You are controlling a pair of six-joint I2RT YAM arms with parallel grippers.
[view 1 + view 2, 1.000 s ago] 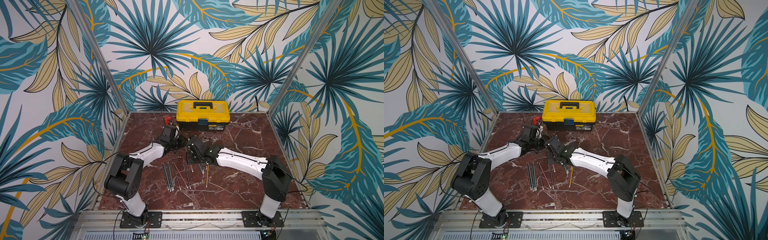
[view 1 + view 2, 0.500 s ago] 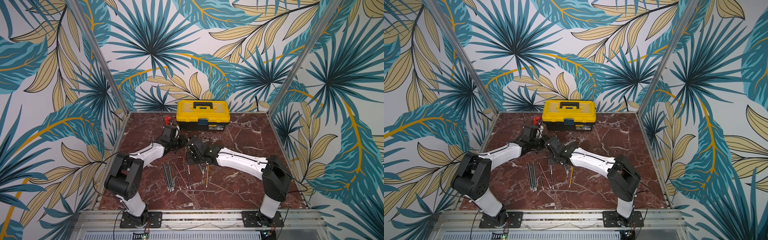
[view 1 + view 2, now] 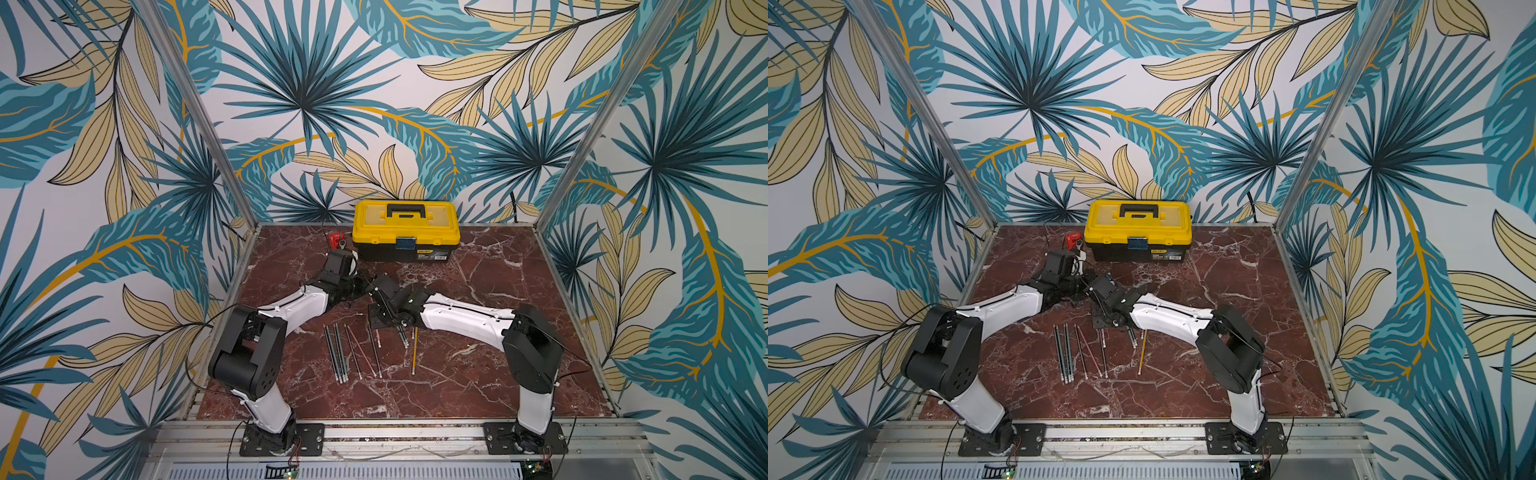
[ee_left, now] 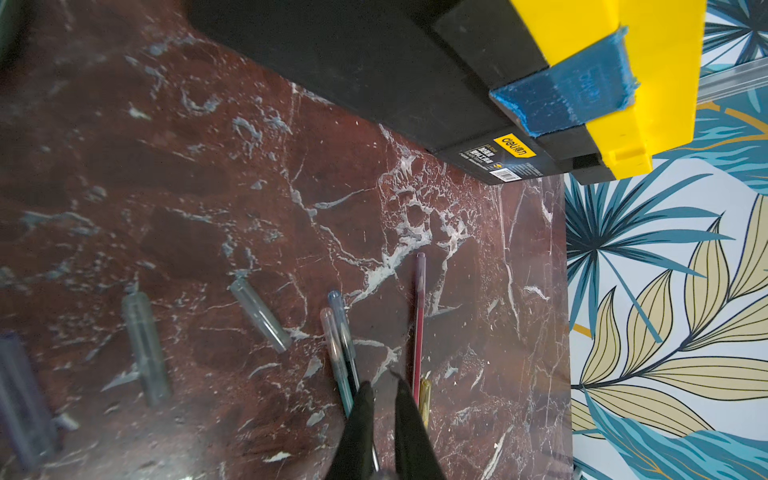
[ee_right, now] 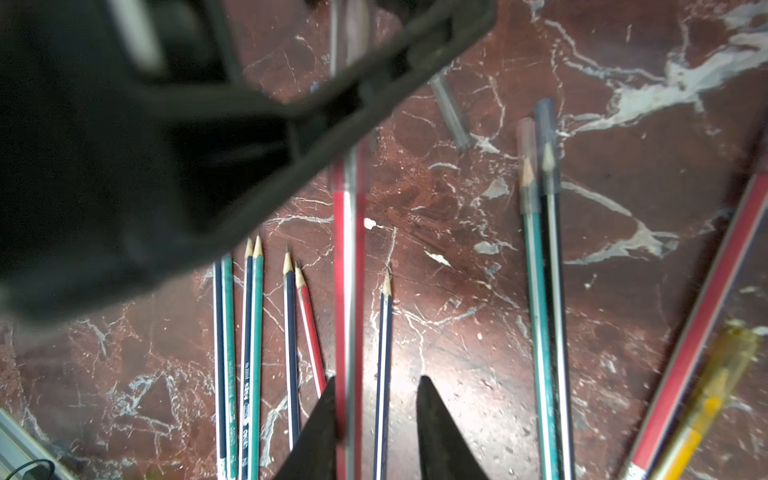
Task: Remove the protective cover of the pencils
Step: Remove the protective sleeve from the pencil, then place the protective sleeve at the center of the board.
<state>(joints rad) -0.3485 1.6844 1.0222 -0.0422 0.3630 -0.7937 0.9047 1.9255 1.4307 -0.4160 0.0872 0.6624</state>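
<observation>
Several pencils (image 3: 345, 353) lie in a row on the marble, a yellow one (image 3: 414, 351) to their right. A red pencil (image 5: 348, 266) hangs blurred above them, its far end inside a clear protective cover (image 5: 349, 37). My left gripper (image 4: 384, 397) is shut where that cover passes through its fingers. My right gripper (image 5: 376, 386) is open; the red pencil runs along one finger and the other stands clear. Bare sharpened pencils (image 5: 253, 311) lie beside it, and two capped pencils (image 5: 536, 174) lie further off. Loose covers (image 4: 259, 313) rest on the marble.
A yellow and black toolbox (image 3: 405, 230) stands at the back of the marble table (image 3: 498, 374), with a red tool (image 3: 336, 239) to its left. Both wrists meet close together just in front of it. Metal frame posts and patterned walls close off three sides.
The right gripper's jaws have opened. The left gripper's jaws have closed. The left arm has stayed where it was; the right arm has moved a little left and down.
</observation>
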